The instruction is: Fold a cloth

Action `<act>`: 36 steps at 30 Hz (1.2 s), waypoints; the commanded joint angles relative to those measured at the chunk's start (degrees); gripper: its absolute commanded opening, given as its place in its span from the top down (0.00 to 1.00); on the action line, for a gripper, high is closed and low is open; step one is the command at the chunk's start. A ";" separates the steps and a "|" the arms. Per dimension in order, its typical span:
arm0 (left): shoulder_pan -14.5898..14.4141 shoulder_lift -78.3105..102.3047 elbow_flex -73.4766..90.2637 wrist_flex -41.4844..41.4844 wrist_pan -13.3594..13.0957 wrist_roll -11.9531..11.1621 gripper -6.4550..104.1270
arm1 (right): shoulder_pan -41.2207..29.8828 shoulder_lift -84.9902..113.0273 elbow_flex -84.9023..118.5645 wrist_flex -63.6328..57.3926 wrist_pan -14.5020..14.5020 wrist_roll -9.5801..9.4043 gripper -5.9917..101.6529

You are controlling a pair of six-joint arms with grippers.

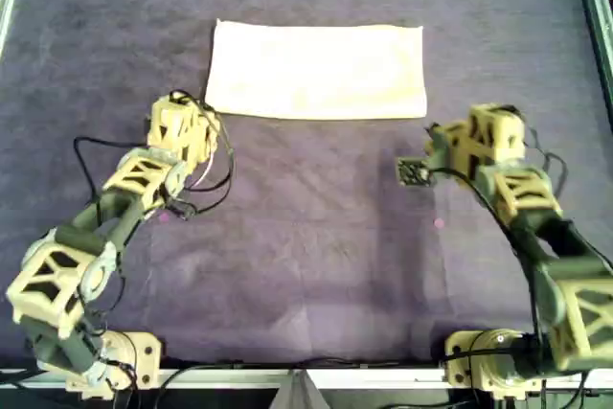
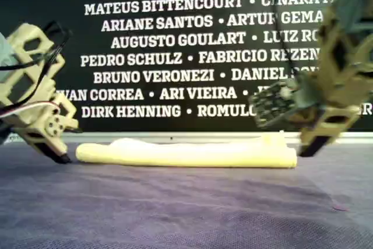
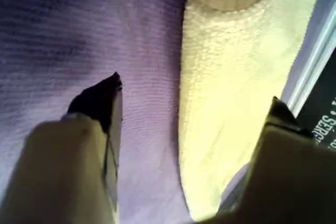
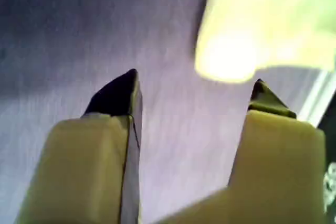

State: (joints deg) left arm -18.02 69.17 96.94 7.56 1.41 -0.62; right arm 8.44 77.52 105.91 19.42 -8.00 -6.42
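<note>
Cloth (image 1: 316, 71) lying folded to a rectangle near the mat's (image 1: 306, 265) far edge. Left gripper (image 1: 198, 122) and right gripper (image 1: 436, 141) parted, empty, flanking near corners, likely for regrasp.

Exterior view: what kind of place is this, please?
Probably a lab or demo stand: a framed table with a purple mat, two arms over a cloth, and a dark wall printed with people's names.
</note>
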 commanded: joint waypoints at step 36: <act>-0.53 -20.74 -31.38 -1.14 -0.18 8.17 0.09 | 0.97 -37.88 -61.61 23.29 0.44 3.96 0.19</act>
State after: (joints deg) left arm -18.02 47.37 68.91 7.47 1.41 7.03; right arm 9.58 38.50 47.90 41.66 -7.29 -2.20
